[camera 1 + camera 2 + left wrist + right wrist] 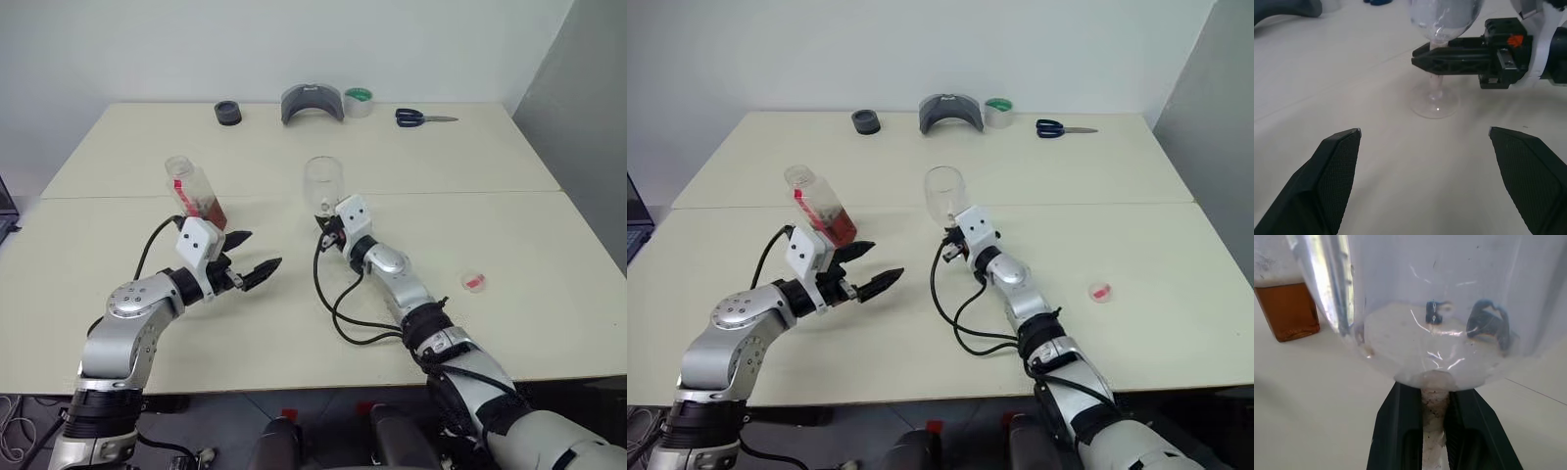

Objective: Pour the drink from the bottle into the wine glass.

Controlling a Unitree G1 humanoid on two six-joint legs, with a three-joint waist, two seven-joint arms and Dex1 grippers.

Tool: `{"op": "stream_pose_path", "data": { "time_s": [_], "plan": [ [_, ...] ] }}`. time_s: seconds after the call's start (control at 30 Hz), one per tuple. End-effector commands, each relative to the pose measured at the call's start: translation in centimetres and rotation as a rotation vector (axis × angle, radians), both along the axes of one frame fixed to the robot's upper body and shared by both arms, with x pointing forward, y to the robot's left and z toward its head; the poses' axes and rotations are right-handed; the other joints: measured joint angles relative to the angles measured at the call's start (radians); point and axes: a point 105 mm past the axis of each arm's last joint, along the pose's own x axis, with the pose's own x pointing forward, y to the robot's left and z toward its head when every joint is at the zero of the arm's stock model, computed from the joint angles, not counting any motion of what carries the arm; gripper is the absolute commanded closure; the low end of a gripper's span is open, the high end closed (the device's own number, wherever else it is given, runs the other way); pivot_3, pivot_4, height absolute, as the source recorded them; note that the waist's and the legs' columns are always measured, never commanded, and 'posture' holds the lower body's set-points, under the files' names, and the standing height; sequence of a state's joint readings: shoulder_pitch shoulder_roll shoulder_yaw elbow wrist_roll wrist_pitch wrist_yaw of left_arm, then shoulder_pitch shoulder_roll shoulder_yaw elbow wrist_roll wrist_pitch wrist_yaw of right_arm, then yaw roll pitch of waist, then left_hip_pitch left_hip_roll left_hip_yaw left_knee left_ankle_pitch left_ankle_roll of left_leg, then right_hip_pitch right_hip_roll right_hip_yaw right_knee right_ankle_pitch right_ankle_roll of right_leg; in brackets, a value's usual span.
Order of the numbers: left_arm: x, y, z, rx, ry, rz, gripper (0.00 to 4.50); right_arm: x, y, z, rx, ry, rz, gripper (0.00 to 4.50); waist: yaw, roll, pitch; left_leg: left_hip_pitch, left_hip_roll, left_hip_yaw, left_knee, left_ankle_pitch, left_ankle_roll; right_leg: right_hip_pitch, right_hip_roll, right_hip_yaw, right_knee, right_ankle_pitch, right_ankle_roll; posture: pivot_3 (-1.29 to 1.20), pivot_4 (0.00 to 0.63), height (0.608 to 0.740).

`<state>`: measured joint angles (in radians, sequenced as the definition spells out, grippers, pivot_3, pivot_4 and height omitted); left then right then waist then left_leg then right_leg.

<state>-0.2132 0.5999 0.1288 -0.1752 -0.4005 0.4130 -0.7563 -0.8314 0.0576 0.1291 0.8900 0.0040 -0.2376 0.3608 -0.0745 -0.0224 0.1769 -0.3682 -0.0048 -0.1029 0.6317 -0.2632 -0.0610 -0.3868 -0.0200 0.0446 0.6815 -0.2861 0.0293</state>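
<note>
Two task items stand on the cream table (509, 294), both with long axis vertical. Wine glass (322, 184), centre of the head frames: upright, mouth up, bowl appears empty, foot on the table. Bottle (195, 192), left of centre: upright, neck up and uncapped, with reddish-brown drink (209, 208) filling roughly its lower half.

Right gripper (1434, 406) is closed on the glass stem just under the bowl, fingers level. Left gripper (250, 258) hangs just in front of the bottle, not touching it, fingers spread wide and holding nothing.

Table is two pale slabs joined by a seam across mid-frame; white wall behind. Along the far edge: black round object (228, 113), grey curved object (312, 103), tape roll (358, 102), blue-handled scissors (421, 117). Small red-and-white cap (475, 283) lies at right.

Left wrist view alone shows the glass foot (1435, 104). Right wrist view shows the stem between the fingers and the liquid level in the bottle.
</note>
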Motion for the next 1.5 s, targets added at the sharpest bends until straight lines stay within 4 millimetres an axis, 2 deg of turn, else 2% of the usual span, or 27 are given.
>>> {"op": "stream_pose_path", "data": {
  "time_s": [0.03, 0.13, 0.3, 0.53, 0.87, 1.0, 1.2, 1.33, 1.5],
  "plan": [
    [-0.3, 0.0, 2.2, -0.011, -0.079, 0.016, 0.0, 0.1, 0.1, -0.5, -0.002, 0.021, 0.01, 4.23, -0.002, 0.0, 0.0, 0.0, 0.0, 0.0, 0.0, 0.0, 0.0, 0.0, 0.001, 0.0, 0.0, 0.0, 0.0, 0.0, 0.15, 0.74],
    [-0.2, -0.1, 2.8, -0.024, -0.099, 0.025, 0.0, 0.0, 0.1, -0.7, 0.007, 0.03, 0.021, 4.23, -0.004, 0.0, 0.0, 0.001, 0.002, 0.0, 0.0, 0.0, 0.0, 0.0, 0.001, -0.001, 0.001, 0.0, 0.0, 0.0, 0.15, 0.74],
    [0.1, -0.6, 4.2, -0.07, -0.134, 0.025, 0.0, 0.1, 0.1, -0.7, 0.017, 0.039, 0.02, 2.58, -0.004, 0.0, 0.0, 0.001, 0.001, 0.0, 0.0, 0.0, 0.0, 0.001, 0.002, -0.001, 0.001, 0.0, 0.0, 0.0, 0.15, 0.74],
    [0.4, -0.6, 4.6, -0.077, -0.147, 0.022, 0.0, 0.0, 0.1, -0.8, 0.025, 0.046, 0.022, 0.1, -0.006, 0.0, 0.0, 0.0, 0.001, 0.0, -0.001, 0.0, 0.0, -0.001, 0.001, 0.0, 0.0, 0.0, 0.0, 0.0, 0.15, 0.74],
    [0.2, -1.5, 5.4, -0.091, -0.175, 0.007, 0.0, -0.7, -1.7, -1.2, 0.026, 0.034, 0.032, 0.01, -0.005, 0.0, 0.0, -0.001, 0.001, 0.0, -0.001, 0.0, 0.0, 0.0, 0.001, -0.001, 0.0, 0.0, 0.0, 0.0, 0.15, 0.74],
    [0.1, -1.6, 5.1, -0.1, -0.179, 0.027, 0.0, -2.5, -4.1, -1.1, 0.018, 0.026, 0.05, 0.01, 0.0, 0.0, 0.0, -0.002, 0.001, -0.001, 0.0, 0.0, 0.0, 0.0, 0.001, -0.001, 0.0, 0.0, 0.0, 0.0, 0.15, 0.74],
    [-0.2, -0.9, 2.9, -0.081, -0.15, 0.111, 0.0, -6.4, -6.3, -1.9, -0.052, 0.084, 0.115, 0.01, 0.006, 0.0, 0.0, -0.002, 0.001, -0.002, -0.001, 0.0, 0.0, -0.001, 0.0, 0.0, -0.001, 0.0, 0.0, 0.0, 0.15, 0.74],
    [-0.1, 1.6, 0.1, -0.071, -0.121, 0.284, 0.0, -9.0, -7.7, -1.1, -0.073, 0.091, 0.145, 0.01, 0.014, 0.0, 0.001, -0.001, 0.002, -0.002, -0.001, 0.0, 0.0, -0.001, 0.0, -0.001, -0.001, 0.0, 0.0, 0.0, 0.15, 0.74],
    [-0.8, 4.2, -2.2, -0.078, -0.115, 0.489, 0.0, -11.6, -7.5, 0.7, -0.091, 0.064, 0.249, 0.01, 0.02, 0.0, 0.001, -0.001, 0.002, -0.002, -0.001, 0.0, 0.0, 0.0, 0.001, -0.002, -0.001, 0.0, 0.001, 0.0, 0.15, 0.74]
  ]
}}
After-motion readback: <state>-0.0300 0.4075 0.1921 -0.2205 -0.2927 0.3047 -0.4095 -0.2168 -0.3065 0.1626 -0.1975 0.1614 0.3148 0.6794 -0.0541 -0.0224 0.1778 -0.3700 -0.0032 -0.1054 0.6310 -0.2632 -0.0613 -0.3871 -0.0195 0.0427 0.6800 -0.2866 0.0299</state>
